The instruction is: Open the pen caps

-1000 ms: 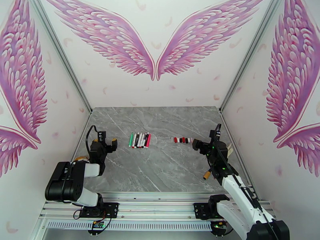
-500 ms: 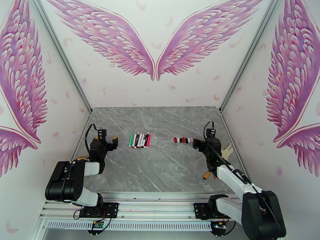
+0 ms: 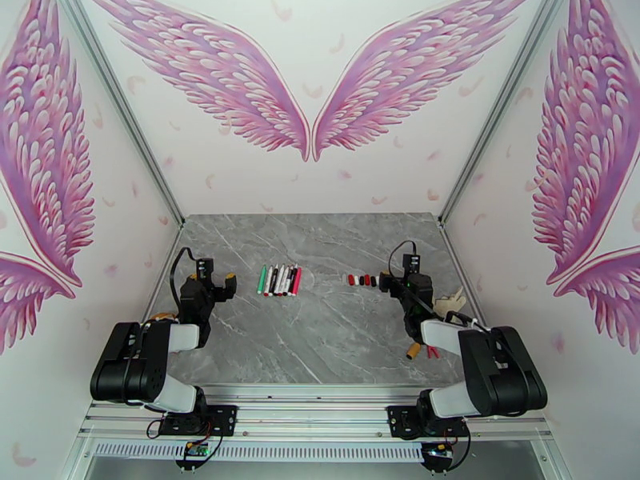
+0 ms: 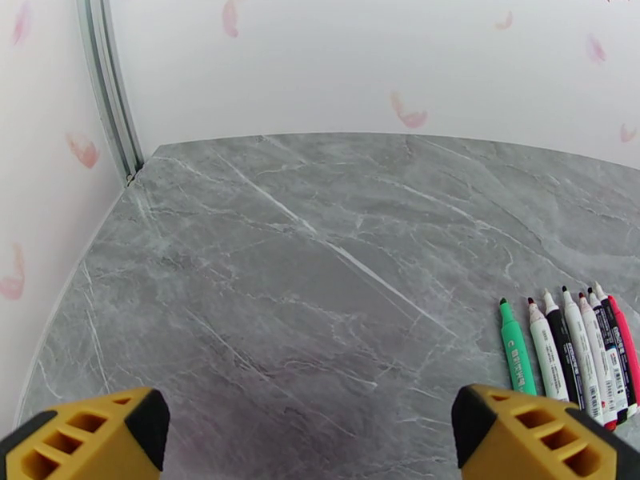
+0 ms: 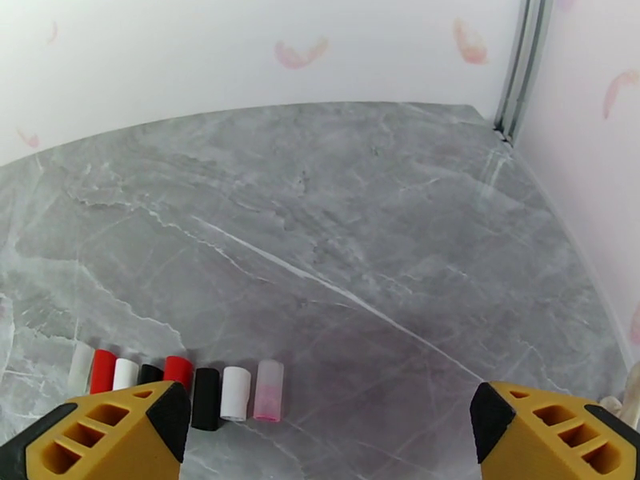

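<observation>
Row of pens (image 3: pixel 279 280) mid-left on bench (image 3: pixel 320 346), row of pen caps (image 3: pixel 364 279) to right, well apart. L gripper (image 3: pixel 210 283) near pens; R gripper (image 3: pixel 405 286) just beside caps.

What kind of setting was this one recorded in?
Probably a purpose-built robot recording booth: white walls printed with pink wings, a marble-look tabletop enclosed on three sides, and the left arm and right arm mounted on an aluminium rail.

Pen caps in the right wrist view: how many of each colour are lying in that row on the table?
white caps: 3 (the leftmost one is pale)
red caps: 2
black caps: 2
pink cap: 1
Total: 8
</observation>
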